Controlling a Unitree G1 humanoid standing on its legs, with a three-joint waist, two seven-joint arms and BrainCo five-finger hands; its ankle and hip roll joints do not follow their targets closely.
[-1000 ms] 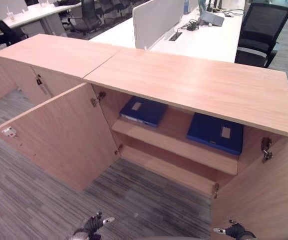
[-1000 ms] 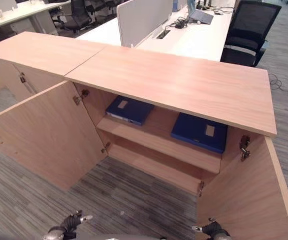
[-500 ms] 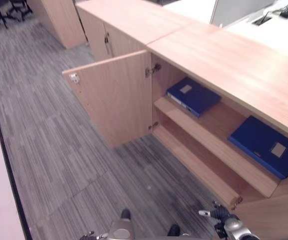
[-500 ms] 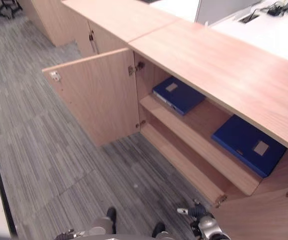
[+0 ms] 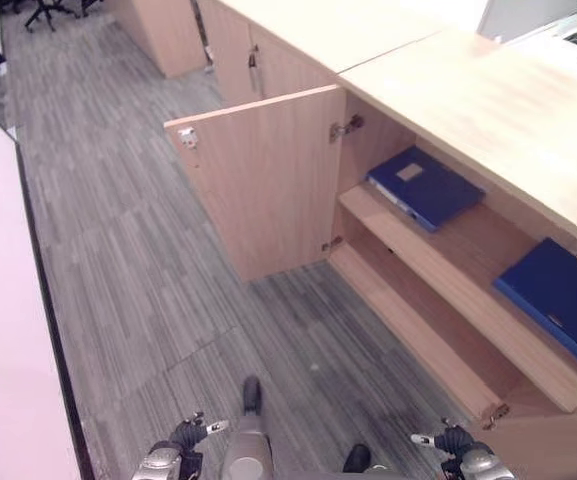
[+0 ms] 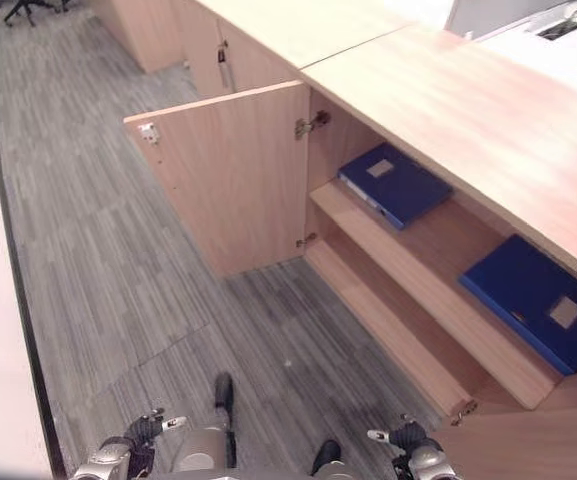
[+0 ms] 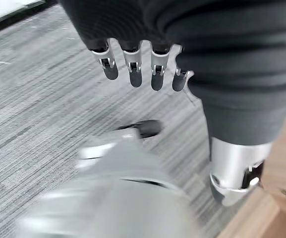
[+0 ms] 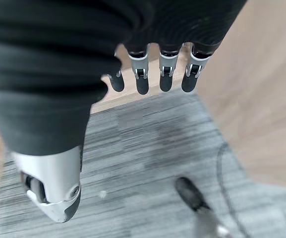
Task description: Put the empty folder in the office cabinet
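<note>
Grey striped carpet [image 5: 138,270] (chair [image 5: 43,10] far off).

This is an office. A long run of low wooden cabinets [image 6: 388,70] lines grey striped carpet [image 6: 108,260]. Two cabinet doors stand open on shelves [image 6: 428,290] carrying two flat blue folders [image 6: 393,185], well ahead of the fingers. A white desk [image 6: 538,40] stands behind, and a wheeled chair base [image 5: 53,10] shows far off.

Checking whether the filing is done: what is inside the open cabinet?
Two blue folders lie flat on the cabinet's upper shelf. The lower compartment's back is hidden under that shelf.
</note>
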